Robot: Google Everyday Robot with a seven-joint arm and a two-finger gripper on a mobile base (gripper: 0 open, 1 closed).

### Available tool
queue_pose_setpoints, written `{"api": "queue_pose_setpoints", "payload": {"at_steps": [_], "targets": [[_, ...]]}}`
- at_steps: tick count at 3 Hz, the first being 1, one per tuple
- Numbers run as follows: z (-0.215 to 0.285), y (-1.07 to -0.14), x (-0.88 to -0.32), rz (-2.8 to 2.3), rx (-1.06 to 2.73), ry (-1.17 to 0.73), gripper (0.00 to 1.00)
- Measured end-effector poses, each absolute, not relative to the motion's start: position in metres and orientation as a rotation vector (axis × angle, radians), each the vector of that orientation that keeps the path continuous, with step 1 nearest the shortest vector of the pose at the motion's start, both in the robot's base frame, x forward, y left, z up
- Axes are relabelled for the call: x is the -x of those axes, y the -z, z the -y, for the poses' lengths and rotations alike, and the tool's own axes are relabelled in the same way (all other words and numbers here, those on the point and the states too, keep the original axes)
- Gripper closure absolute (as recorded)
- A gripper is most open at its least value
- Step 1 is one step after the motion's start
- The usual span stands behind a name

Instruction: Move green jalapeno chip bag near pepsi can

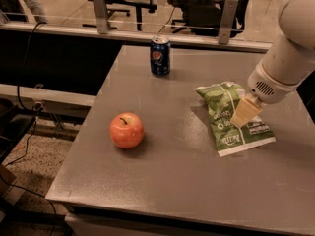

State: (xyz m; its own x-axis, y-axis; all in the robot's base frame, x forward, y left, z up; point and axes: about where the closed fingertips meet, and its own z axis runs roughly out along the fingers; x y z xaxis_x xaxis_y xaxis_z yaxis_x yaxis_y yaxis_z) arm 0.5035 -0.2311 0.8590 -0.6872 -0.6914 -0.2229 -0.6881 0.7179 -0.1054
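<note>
The green jalapeno chip bag (pixel 231 117) lies flat on the right part of the grey table (pixel 167 176), white label end toward the front. The pepsi can (pixel 160 56) stands upright near the table's back edge, to the left of and behind the bag. My gripper (pixel 244 113) hangs from the white arm at the right, directly over the middle of the bag and at or just above its surface. It covers part of the bag.
A red-orange apple (pixel 127 130) sits on the left part of the table. A rail with metal posts (pixel 100 5) runs behind the table, with office chairs beyond it. Cables hang off the table's left side.
</note>
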Motion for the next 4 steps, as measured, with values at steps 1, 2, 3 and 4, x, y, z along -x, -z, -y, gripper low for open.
{"api": "queue_pose_setpoints", "payload": {"at_steps": [1, 2, 3, 4], "targets": [[0.225, -0.869, -0.516, -2.656, 1.103, 0.003, 0.87], [0.215, -0.878, -0.536, -2.618, 1.118, -0.021, 1.0], [0.199, -0.882, -0.563, -2.571, 1.142, -0.067, 1.0], [0.182, -0.881, -0.59, -2.527, 1.174, -0.116, 1.0]]}}
